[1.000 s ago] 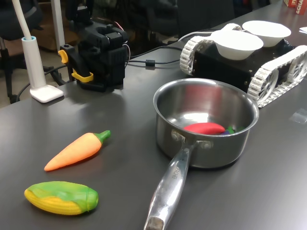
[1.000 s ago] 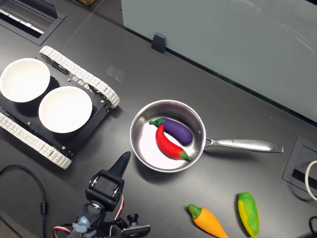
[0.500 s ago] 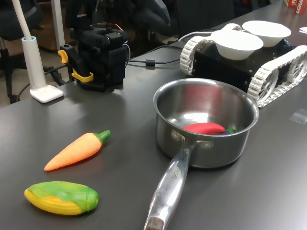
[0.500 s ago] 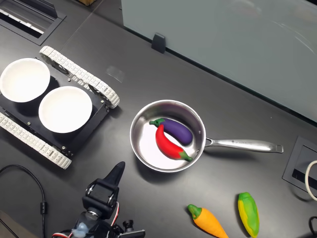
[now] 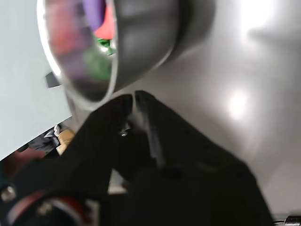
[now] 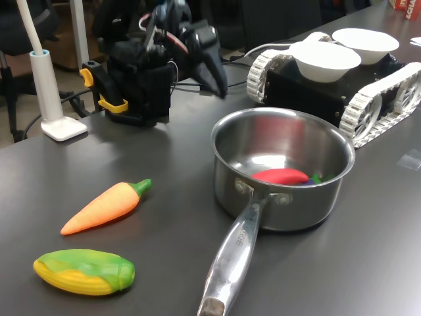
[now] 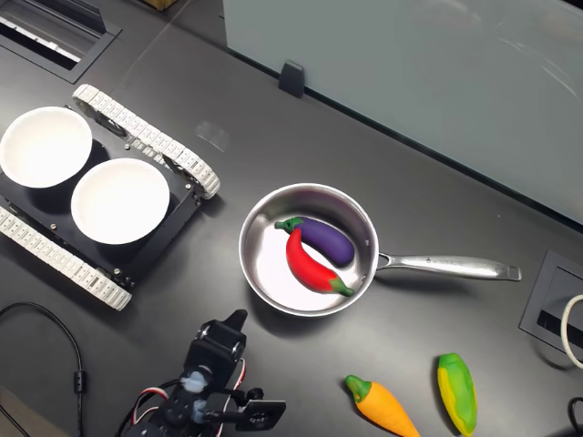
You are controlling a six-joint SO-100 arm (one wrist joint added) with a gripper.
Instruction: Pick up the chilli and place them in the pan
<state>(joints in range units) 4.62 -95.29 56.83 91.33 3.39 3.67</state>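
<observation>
The pincer hangs just above the desk near the arm's base, its dark jaws pressed together and holding nothing; the wrist view shows the two tips meeting. Outward from it, the pan stands close by, and the chilli already lies inside it, touching a purple aubergine. To my eye the placing is done, so the step in hand is tucking the arm home: it should draw back low and clear of the pan's rim. The arm is folded over its base, wrist bent downward. A carrot and corn cob lie well apart.
</observation>
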